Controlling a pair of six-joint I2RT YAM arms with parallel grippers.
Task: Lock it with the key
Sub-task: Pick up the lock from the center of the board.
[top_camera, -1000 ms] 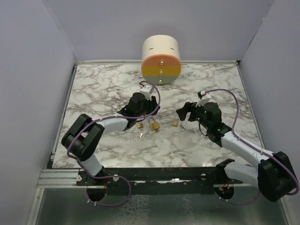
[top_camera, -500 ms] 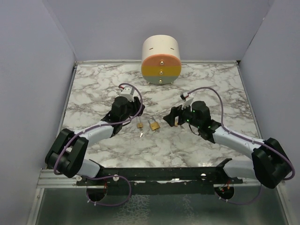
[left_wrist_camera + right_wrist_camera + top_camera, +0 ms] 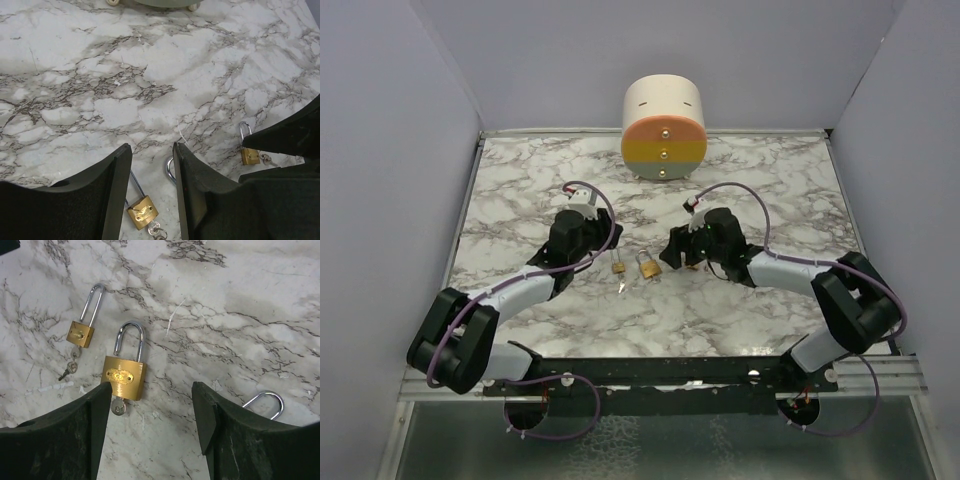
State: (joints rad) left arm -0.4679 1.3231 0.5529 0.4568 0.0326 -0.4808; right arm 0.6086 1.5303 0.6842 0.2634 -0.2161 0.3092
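Padlock 1 (image 3: pixel 124 377): larger, brass body, steel shackle; lies flat on the marble tabletop (image 3: pixel 225 290), key 1 (image 3: pixel 118 408) seated in its base.
Padlock 2 (image 3: pixel 80 334): small, brass, long shackle; flat, just beside padlock 1 and roughly parallel to it, key 2 (image 3: pixel 71 367) at its base.
Padlock 3 (image 3: pixel 249 154): small, brass; flat, apart from the pair, key 3 (image 3: pixel 267 160) at its base.

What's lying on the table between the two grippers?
A small padlock and a larger padlock, both brass, lie there; the top view shows it.
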